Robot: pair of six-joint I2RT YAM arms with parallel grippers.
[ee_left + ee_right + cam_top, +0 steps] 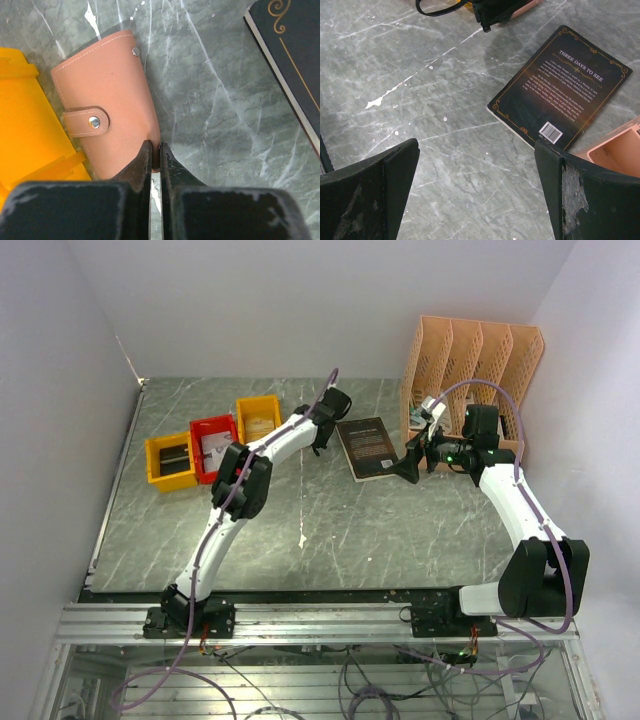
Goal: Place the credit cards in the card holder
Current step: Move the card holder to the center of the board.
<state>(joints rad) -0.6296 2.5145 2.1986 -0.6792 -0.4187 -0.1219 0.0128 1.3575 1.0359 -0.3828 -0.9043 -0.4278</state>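
- The left arm (270,450) stretched from the near left edge of the table (330,530) to its far middle, wrist tipped downward.
- The left gripper (155,150) was almost closed, pinching one corner of the card holder (107,100).
- The card holder lay flat on the table just right of the yellow bin (25,125), tan-pink, its strap snapped across the cover.
- The right arm (515,495) was bent leftward; the right gripper (477,150) was spread wide and held nothing, hovering beside the black book (560,85).
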